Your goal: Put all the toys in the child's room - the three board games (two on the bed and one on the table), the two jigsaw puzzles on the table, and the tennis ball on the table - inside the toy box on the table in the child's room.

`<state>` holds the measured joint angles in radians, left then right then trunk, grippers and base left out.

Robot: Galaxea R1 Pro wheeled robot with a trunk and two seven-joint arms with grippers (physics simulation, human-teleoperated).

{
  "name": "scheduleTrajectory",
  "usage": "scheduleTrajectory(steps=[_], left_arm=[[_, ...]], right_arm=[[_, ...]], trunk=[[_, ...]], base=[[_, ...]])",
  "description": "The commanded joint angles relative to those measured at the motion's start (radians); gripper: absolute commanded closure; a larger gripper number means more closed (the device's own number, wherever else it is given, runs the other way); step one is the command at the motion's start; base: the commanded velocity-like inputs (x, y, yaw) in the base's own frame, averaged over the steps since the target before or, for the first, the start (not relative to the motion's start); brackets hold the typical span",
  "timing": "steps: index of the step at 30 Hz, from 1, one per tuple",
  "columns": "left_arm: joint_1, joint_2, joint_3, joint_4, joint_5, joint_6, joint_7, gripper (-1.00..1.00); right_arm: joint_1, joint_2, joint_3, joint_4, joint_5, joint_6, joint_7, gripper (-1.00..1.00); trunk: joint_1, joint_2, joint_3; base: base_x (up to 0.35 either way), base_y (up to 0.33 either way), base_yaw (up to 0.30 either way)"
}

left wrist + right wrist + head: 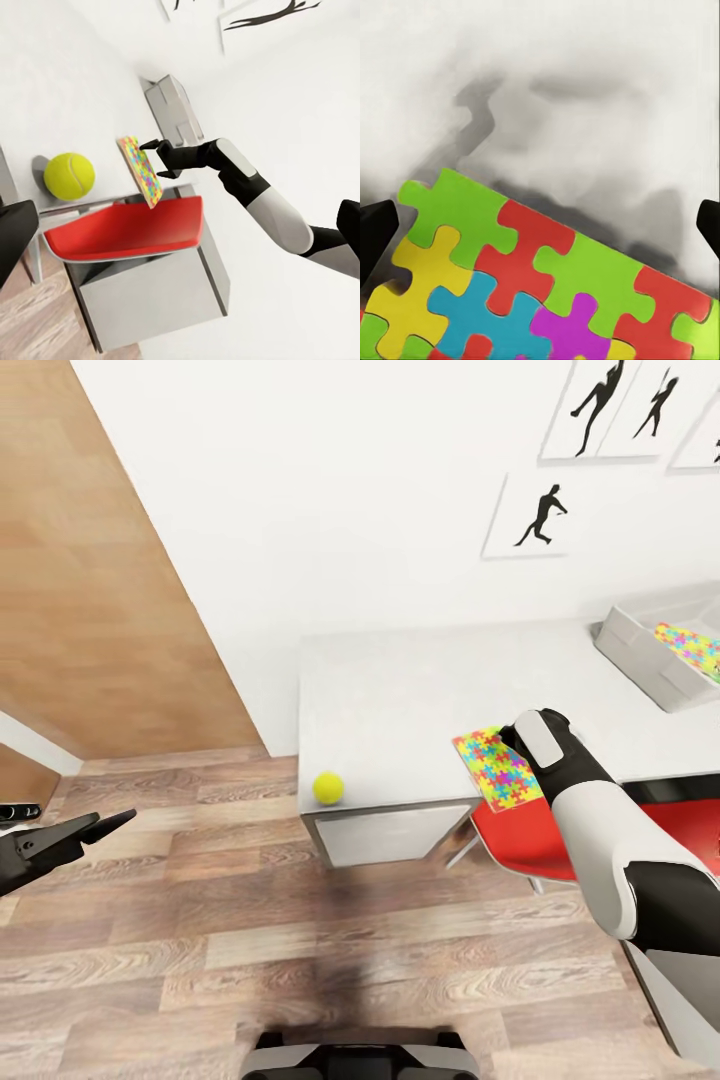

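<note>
At table (pixel 400 690) edge: right gripper (pixel 512 738) spread around jigsaw puzzle (pixel 497 768), tilted, overhanging.

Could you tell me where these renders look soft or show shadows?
Head view: the floor beside the table is blurred, with a dark smear near the base. Right wrist view: the jigsaw puzzle is sharp, the surface behind it mottled with grey shadow. Left wrist view: the tennis ball looks slightly soft.

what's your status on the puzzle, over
Right gripper at the jigsaw puzzle, lifted off the table; grip unconfirmed. Left gripper open, idle. Other puzzle in the toy box; tennis ball pending. Path open.
</note>
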<state>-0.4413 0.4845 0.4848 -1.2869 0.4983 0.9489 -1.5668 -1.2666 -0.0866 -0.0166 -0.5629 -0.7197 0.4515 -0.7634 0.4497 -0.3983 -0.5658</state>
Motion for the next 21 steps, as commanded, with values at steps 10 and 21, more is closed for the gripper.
scheduleTrajectory(steps=[10,21], left_arm=[[0.0,0.0,0.0,0.0,0.001,0.01,-0.004,-1.0],[0.0,0.0,0.0,0.0,0.002,0.01,-0.004,-1.0]], right_arm=[[0.0,-0.001,-0.001,-0.002,-0.004,0.006,-0.005,-1.0],[0.001,-0.001,-0.003,-0.002,-0.004,0.005,-0.005,-1.0]], trunk=[[0.0,-0.002,-0.001],[0.0,-0.002,-0.001]], base=[[-0.07,0.024,0.0],[-0.032,0.0,0.0]])
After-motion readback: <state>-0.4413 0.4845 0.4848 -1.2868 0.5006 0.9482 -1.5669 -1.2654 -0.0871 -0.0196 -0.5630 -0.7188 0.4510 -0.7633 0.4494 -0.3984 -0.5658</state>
